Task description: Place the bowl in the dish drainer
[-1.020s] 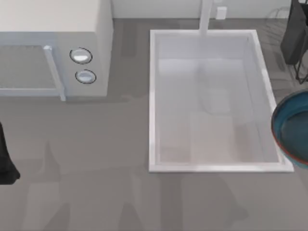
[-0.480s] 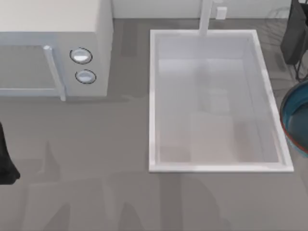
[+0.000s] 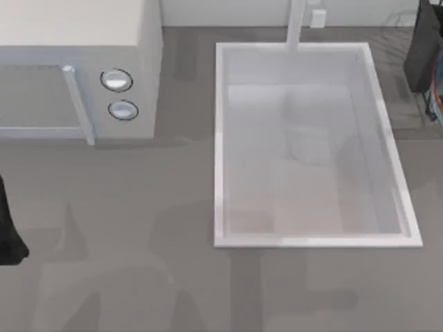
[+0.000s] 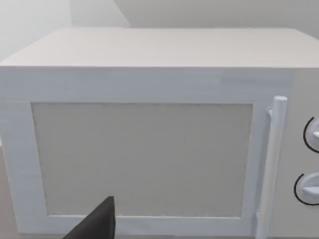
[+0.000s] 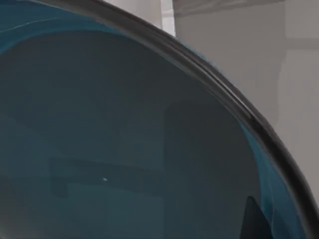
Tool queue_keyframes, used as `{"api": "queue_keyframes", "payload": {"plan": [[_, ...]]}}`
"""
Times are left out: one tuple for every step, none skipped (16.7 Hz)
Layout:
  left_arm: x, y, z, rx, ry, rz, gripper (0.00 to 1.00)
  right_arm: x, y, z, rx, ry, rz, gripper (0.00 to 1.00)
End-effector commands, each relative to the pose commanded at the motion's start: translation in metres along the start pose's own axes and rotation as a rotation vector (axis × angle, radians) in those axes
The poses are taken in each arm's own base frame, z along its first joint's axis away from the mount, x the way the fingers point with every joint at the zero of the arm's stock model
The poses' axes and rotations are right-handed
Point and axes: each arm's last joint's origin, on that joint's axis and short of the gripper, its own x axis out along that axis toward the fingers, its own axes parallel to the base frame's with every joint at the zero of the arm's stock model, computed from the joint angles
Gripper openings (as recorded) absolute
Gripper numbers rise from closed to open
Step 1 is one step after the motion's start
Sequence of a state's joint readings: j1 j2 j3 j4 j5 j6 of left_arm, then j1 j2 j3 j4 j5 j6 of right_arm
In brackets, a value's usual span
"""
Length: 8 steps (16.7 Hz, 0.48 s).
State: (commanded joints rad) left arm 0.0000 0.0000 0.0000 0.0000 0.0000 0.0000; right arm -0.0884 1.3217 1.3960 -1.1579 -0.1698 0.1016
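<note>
The deep-blue bowl [image 5: 109, 139] is very close in the right wrist view, its dark rim [image 5: 224, 89] curving across the picture. One dark fingertip [image 5: 253, 221] of my right gripper lies against the bowl's inner wall, so that gripper is shut on the bowl. From above, a thin blue and reddish sliver of the bowl [image 3: 438, 97] shows at the right edge, beside the dark part of the dish drainer. Thin dark wires of the dish drainer [image 3: 428, 105] stand right beside that sliver. My left arm [image 3: 7, 232] is parked at the left edge.
A white sink [image 3: 220, 138] takes up the middle of the counter, with a faucet [image 3: 296, 24] at its back. A white microwave [image 3: 76, 62] sits at the back left, and its door [image 4: 142, 159] faces the left wrist camera. Grey counter lies along the front.
The bowl has moved right and toward the back, from beside the sink's front right corner to the right edge near the drainer wires. The left arm has not moved.
</note>
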Motion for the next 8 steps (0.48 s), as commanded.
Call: {"api": "queue_keyframes", "payload": {"plan": [[0.000,0.000,0.000,0.000,0.000,0.000,1.00,-0.004,-0.009,0.004,0.015,-0.090,0.022,0.00],[0.000,0.000,0.000,0.000,0.000,0.000,1.00,-0.009,-0.019,0.007,0.024,-0.186,0.040,0.00],[0.000,0.000,0.000,0.000,0.000,0.000,1.00,-0.015,-0.028,0.010,0.026,-0.285,0.055,0.00],[0.000,0.000,0.000,0.000,0.000,0.000,1.00,-0.022,-0.038,0.013,0.022,-0.387,0.064,0.00],[0.000,0.000,0.000,0.000,0.000,0.000,1.00,-0.030,-0.047,0.014,0.010,-0.490,0.069,0.00],[0.000,0.000,0.000,0.000,0.000,0.000,1.00,-0.039,-0.055,0.015,-0.009,-0.590,0.068,0.00],[0.000,0.000,0.000,0.000,0.000,0.000,1.00,-0.049,-0.063,0.014,-0.034,-0.685,0.062,0.00],[0.000,0.000,0.000,0.000,0.000,0.000,1.00,-0.059,-0.069,0.011,-0.062,-0.773,0.052,0.00]]}}
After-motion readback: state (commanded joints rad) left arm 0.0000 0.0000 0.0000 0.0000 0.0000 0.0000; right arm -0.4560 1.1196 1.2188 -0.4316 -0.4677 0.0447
